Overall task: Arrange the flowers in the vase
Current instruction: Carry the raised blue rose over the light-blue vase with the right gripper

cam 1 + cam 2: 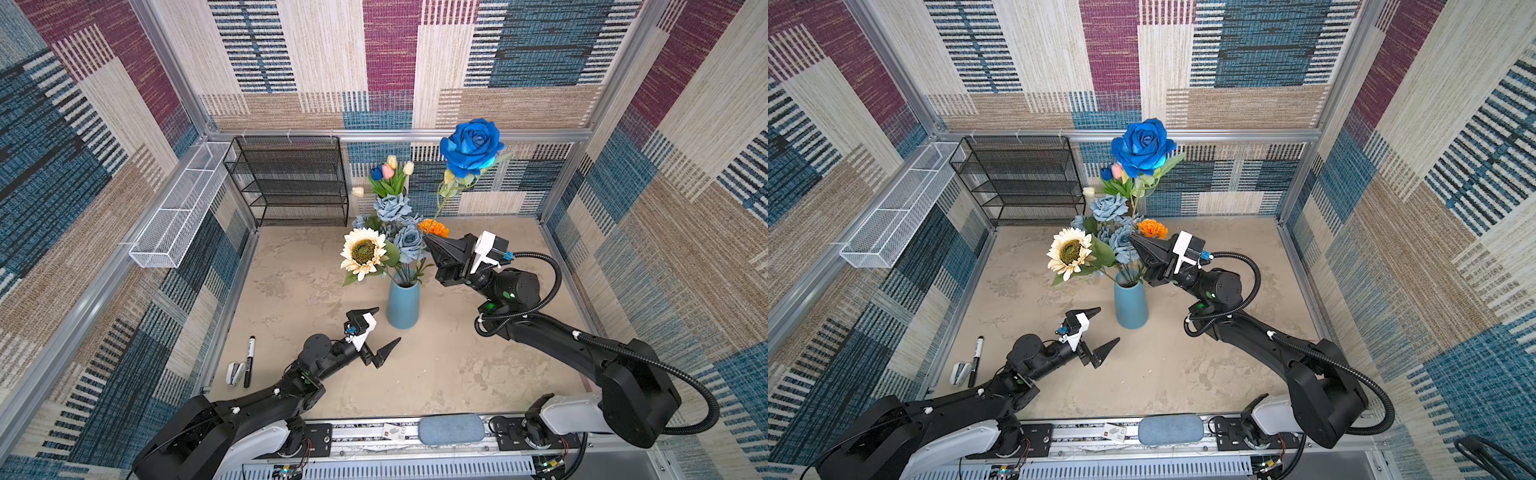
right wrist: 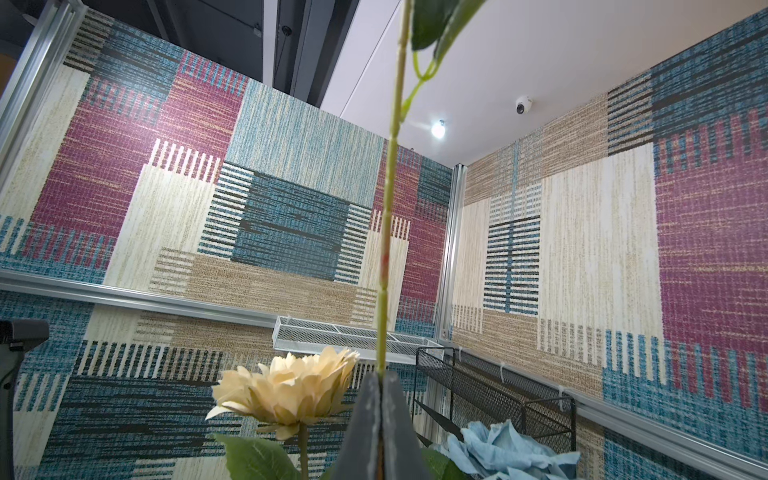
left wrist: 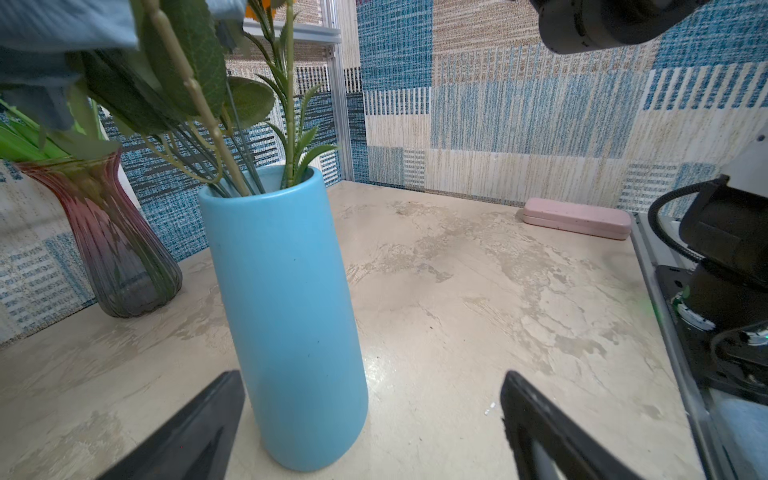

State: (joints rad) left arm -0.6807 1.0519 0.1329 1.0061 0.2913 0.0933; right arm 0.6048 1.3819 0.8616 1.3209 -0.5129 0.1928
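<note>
flowers (image 1: 390,232) stood bunched in the blue vase (image 1: 403,301) at the middle of the table (image 1: 457,374) in both top views. the blue rose (image 1: 471,145) rode high above them, caught low down by the right gripper (image 1: 427,237), jaws clamped together. the left gripper (image 1: 389,323) hung beside the vase, jaws spread wide, holding nothing.

left wrist view: the vase stood just ahead of the parted fingers (image 3: 187,432).

right wrist view: the jaws were tight on the green stem (image 2: 384,249), with the sunflower (image 2: 291,386) just beside.

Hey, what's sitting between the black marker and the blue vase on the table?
The left claw, open and empty, lies between the marker and the vase. Both top views show it.
</note>
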